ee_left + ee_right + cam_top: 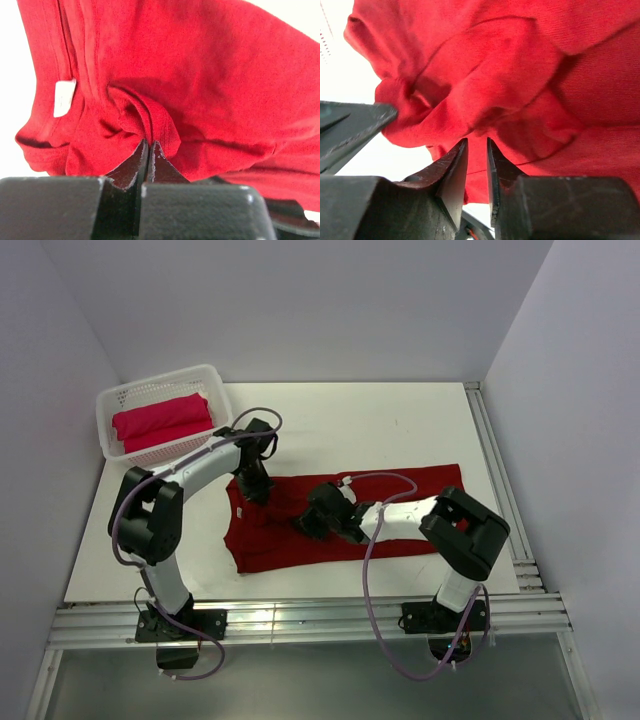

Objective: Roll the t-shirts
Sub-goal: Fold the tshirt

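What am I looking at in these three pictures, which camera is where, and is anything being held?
Two robot arms are bolted at the near edge of a white table. The wide picture looks down from above and behind them. The two close-ups come from a camera on each wrist, looking past that arm's own black fingers. A dark crimson t-shirt lies spread on the table. At the far left, a white basket holds a brighter pinkish-red t-shirt, rolled or folded up. The left arm's fingers are shut on a small fold of the crimson shirt. The right arm's fingers stand slightly apart right at the cloth, holding nothing that I can see.
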Motion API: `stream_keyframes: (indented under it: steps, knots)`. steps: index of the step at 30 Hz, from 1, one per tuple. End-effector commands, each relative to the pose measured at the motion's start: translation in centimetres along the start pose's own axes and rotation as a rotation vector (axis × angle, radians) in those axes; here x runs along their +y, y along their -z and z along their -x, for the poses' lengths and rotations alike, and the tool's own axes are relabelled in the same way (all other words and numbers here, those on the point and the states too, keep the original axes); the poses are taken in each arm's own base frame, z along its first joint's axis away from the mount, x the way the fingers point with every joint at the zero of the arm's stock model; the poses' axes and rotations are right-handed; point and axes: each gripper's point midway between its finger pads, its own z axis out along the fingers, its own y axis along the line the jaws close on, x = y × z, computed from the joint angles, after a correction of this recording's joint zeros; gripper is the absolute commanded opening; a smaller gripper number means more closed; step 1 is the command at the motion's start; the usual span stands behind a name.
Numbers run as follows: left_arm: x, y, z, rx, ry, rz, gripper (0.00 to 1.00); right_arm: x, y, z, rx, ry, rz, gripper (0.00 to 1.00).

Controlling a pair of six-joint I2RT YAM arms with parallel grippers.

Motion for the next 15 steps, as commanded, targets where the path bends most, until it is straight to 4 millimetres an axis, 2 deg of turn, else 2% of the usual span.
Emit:
stream_keyframes:
  steps: [1,9,15]
  knots:
    - [-0.4,0.3,1.6,-0.044,-0.021,0.01,0.0,1.8,0.0,0.4,-0.01,-0.006,0.026,0.3]
    - [-0.1,-0.9,1.9,-0.04,-0.03,0.037,0.0,1.1,-0.8,0.8,0.001,-0.031,-0.016,0.4]
    - [0.0,-1.3,2.3,-0.045,-0.033,0.049,0.0,1.0,-1.3,0.8,0.005,-0.035,-0.033,0.41]
